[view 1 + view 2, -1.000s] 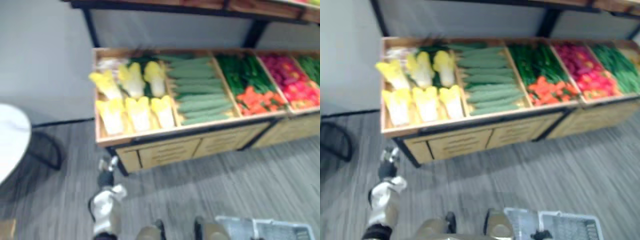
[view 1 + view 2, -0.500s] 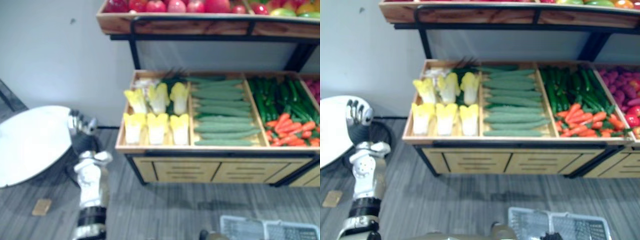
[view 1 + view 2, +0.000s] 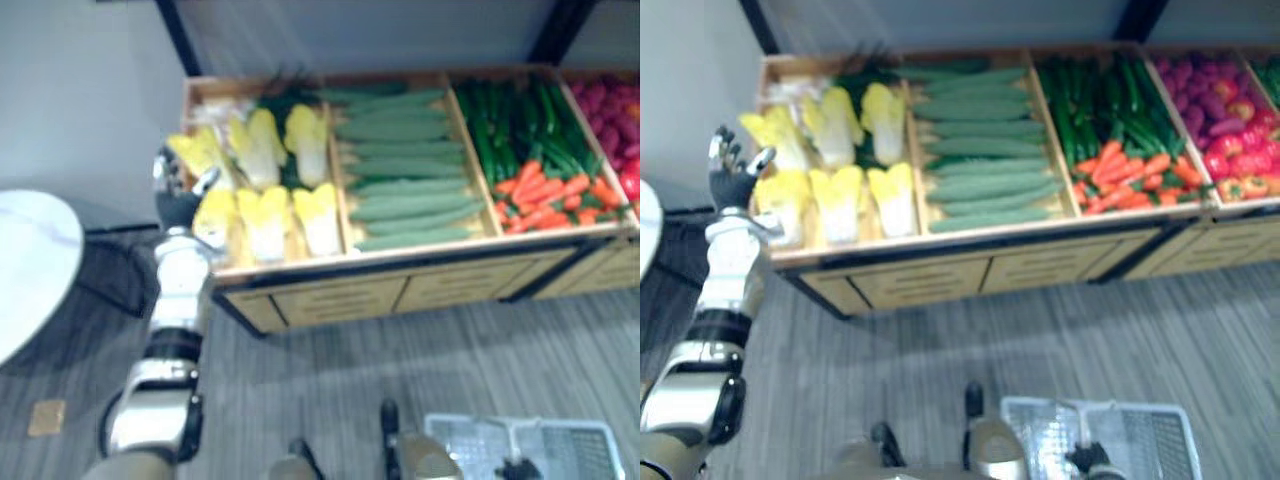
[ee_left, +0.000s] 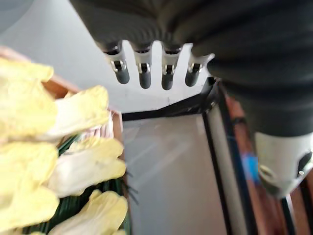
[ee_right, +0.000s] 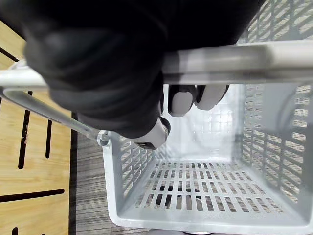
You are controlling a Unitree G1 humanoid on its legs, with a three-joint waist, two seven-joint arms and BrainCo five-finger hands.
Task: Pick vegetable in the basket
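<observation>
as right hand (image 5: 112, 63) grips one basket (image 5: 205, 218), six cabbages (image 3: 266, 222) lie displayed

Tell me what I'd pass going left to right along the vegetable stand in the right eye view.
left robot hand → yellow cabbages → cucumbers → carrots → red and purple vegetables
</observation>
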